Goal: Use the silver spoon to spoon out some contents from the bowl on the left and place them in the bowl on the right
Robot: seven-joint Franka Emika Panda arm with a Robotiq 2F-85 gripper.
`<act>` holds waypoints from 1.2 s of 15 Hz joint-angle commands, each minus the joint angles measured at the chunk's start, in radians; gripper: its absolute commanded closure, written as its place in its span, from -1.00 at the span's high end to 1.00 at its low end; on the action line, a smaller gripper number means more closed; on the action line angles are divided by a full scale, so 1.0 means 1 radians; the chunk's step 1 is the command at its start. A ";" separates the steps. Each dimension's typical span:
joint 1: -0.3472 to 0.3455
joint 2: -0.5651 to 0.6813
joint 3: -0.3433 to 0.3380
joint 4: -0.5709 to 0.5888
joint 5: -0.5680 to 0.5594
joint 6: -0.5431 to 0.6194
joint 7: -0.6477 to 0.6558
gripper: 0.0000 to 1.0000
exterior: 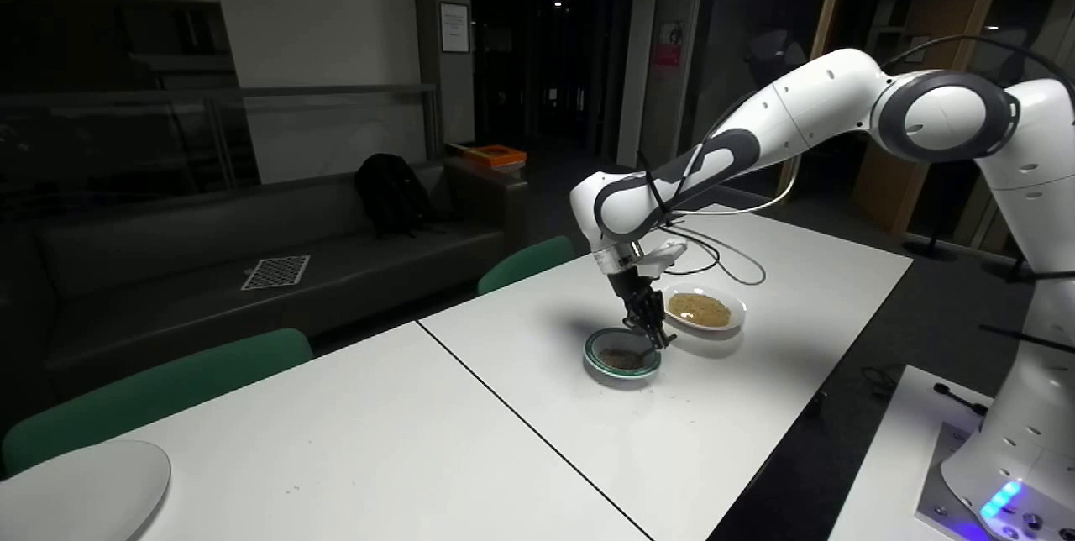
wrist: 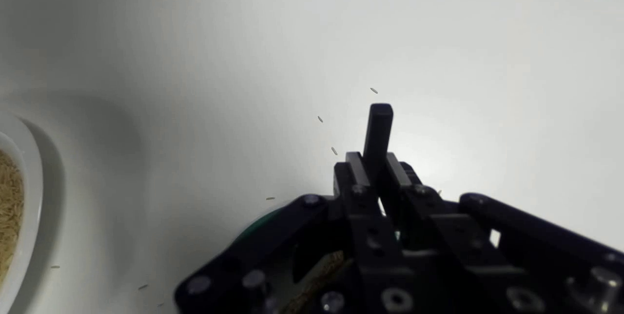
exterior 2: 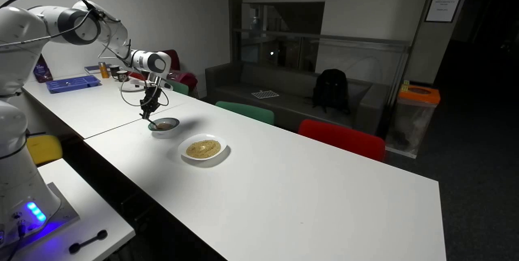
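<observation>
White table [exterior 2: 316,196], arm [exterior: 815,96] extended over it. White bowl [exterior 2: 202,136] on it holds tan grains [exterior 2: 202,150]. Smaller green-rimmed bowl [exterior: 617,338] sits near it, apart, brown contents [exterior: 621,359] inside. Gripper [wrist: 376,167] is over that bowl's edge, 2 fingers [wrist: 358,170] clamped on the spoon [wrist: 378,131]. Handle end pokes out past the fingertips, other end is down in the green-rimmed bowl. Stray grains [wrist: 374,90] on the table.

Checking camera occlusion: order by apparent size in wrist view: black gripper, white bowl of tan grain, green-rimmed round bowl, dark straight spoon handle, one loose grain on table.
1. Black gripper
2. White bowl, cut off by frame
3. Dark spoon handle
4. Loose grain
Unsure: green-rimmed bowl, mostly hidden behind the gripper.
</observation>
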 commanded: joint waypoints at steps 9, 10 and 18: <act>-0.038 -0.156 0.030 -0.229 0.042 0.160 -0.128 -0.94; -0.040 -0.164 0.032 -0.243 0.047 0.169 -0.134 -0.94; -0.061 -0.229 0.033 -0.335 0.071 0.237 -0.181 -0.94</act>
